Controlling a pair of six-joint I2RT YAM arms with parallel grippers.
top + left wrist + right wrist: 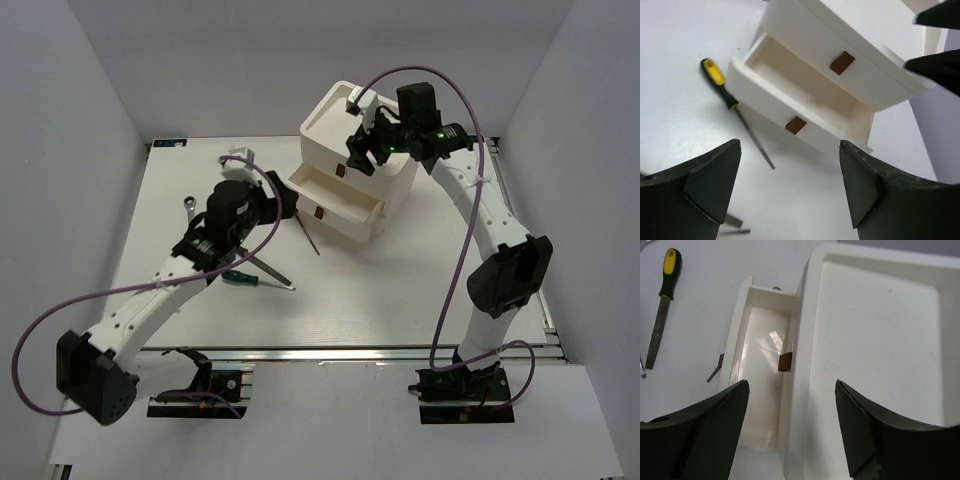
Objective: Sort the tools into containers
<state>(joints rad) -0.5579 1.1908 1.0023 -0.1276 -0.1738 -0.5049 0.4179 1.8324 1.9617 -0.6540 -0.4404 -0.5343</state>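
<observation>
Yellow-handled file (pixel 740 116): flat beside open drawer (pixel 760 100), ahead of left gripper (pixel 790 170); left arm nearer.
Left gripper, right gripper (pixel 790 410): jaws apart, empty.

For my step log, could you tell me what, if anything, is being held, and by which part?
Nothing is held: the left fingers stand open and empty near the open drawer, the right fingers open and empty over the tray.

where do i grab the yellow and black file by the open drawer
Probably the yellow-black handle, from above, jaws across it: the file lies flat on the table, its blade too thin, the handle thicker and clear of the drawer.
</observation>
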